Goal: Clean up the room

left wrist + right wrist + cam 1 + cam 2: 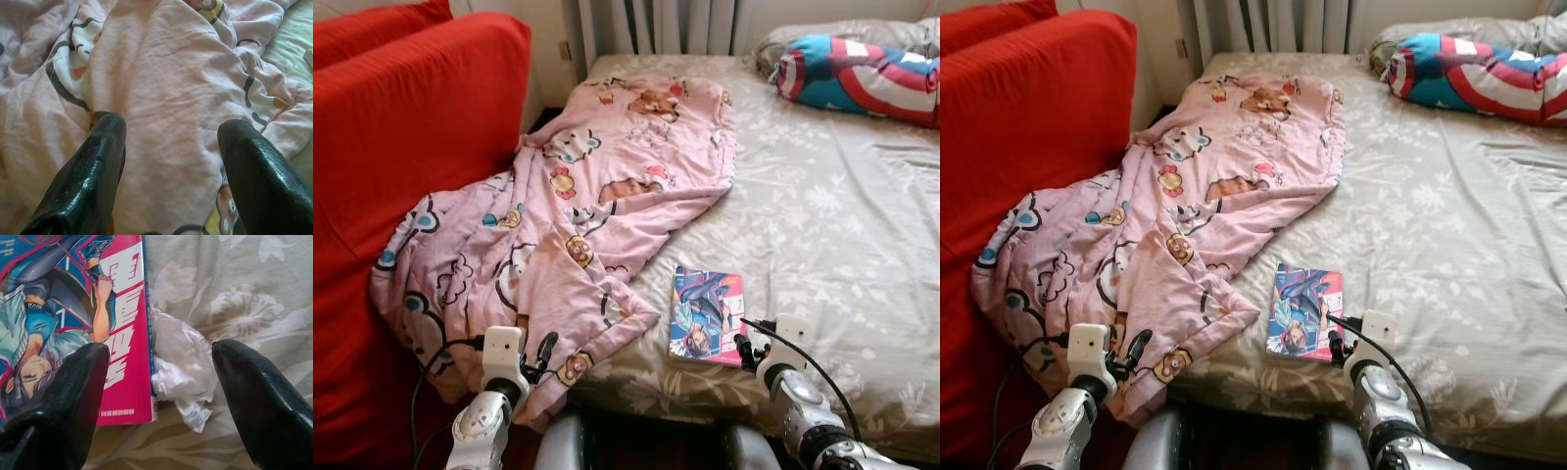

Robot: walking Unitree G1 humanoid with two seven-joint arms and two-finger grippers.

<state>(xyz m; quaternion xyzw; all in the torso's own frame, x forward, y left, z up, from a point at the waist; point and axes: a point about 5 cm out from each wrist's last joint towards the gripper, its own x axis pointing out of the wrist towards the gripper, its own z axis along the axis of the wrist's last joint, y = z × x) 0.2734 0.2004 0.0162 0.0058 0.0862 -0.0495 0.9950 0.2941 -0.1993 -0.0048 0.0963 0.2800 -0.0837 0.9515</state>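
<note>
A pink cartoon-print blanket (pixel 578 215) lies across the bed's left half and hangs over its front left corner. My left gripper (pixel 540 354) hovers open just above that hanging corner, with pink cloth (pixel 166 98) between its spread fingers. A comic book (pixel 707 315) with a bright pink and blue cover lies flat near the bed's front edge. A crumpled white tissue (pixel 178 367) rests against the book's right edge (pixel 146 323). My right gripper (pixel 161 352) is open right above the tissue, one finger over the book cover, the other over the sheet.
A red sofa (pixel 401 147) stands tight against the bed's left side. A shield-patterned pillow (pixel 862 73) lies at the far right. The floral beige sheet (pixel 822 225) is bare on the right half. Curtains (pixel 656 24) hang behind the bed.
</note>
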